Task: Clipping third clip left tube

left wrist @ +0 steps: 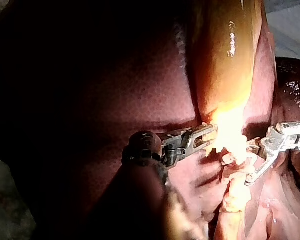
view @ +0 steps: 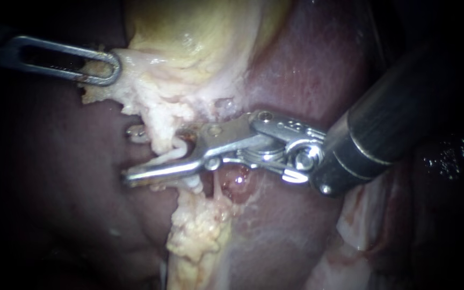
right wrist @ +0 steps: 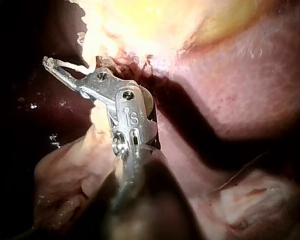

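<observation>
Clip isn't on yet, far as I can see. The right instrument [view: 159, 161] is in position, jaws apart and straddling the white tube [view: 176, 152]. There's one jaw on each side w/ a gap showing, not squeezed down. Can't tell whether a clip sits loaded in there. Just beside the tube, on the side away from the right shaft, there's a small metal glint [view: 136, 131], the tip of the right instrument's far jaw. I can't confirm two clips already on. Left to do, I'd judge: close on the tube, release, back out.

The left instrument [view: 108, 70] is well apart from the tube, gallbladder side. It's clamped on the pale fatty tissue [view: 157, 102] under the gallbladder [view: 200, 32], prob. for tension.

Only the endoscope gives the tube crossing betw. the jaws, plus the glint. Left wrist cam shows both jaws of the left instrument [left wrist: 210, 135] biting the tissue together. It also has the gallbladder [left wrist: 225, 65] lit through and the right instrument [left wrist: 251, 174] at the tube. Right wrist cam has the right instrument [right wrist: 65, 70] from behind w/ liver [right wrist: 250, 90] beside it. No left instrument there, and the tube is mostly hidden.
</observation>
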Available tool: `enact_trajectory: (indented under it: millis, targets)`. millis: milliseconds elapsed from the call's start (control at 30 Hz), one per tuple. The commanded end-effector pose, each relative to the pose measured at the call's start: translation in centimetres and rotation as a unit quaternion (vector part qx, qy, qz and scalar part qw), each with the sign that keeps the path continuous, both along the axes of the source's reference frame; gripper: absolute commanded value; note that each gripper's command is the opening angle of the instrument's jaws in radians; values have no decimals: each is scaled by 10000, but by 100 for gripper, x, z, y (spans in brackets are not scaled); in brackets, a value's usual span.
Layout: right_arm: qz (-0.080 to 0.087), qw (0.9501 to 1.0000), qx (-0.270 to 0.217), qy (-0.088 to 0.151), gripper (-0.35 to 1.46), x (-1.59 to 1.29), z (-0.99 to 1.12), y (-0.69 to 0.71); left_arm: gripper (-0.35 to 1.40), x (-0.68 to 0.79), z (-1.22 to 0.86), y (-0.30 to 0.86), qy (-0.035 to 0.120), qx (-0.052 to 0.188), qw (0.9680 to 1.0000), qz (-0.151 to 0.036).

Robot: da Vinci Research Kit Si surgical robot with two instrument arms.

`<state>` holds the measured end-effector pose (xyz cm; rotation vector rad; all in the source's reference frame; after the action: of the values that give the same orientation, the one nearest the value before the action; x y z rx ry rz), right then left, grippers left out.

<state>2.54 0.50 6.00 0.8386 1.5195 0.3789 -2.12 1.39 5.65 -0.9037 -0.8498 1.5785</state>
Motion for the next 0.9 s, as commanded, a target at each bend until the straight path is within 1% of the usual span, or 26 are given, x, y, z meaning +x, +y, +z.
enact_trajectory:
  millis: [33,300,533,833,900]
  targets:
    - [-7,10000,4,2,45,0,-2,1,-35,0,0,0,-5,5,10000,3]
    - [-23,10000,18,17,43,-3,-6,3,-35,0,0,0,-5,5,10000,2]
    - [-69,9994,330,-63,31,-5,-6,2,-35,0,-1,0,-4,5,10000,1]
    - [-105,9986,500,-102,-6,-10,-6,1,-35,0,-1,0,-4,5,10000,1]
    - [-111,9985,528,-108,-20,-11,-6,1,-35,0,0,0,-4,5,10000,1]
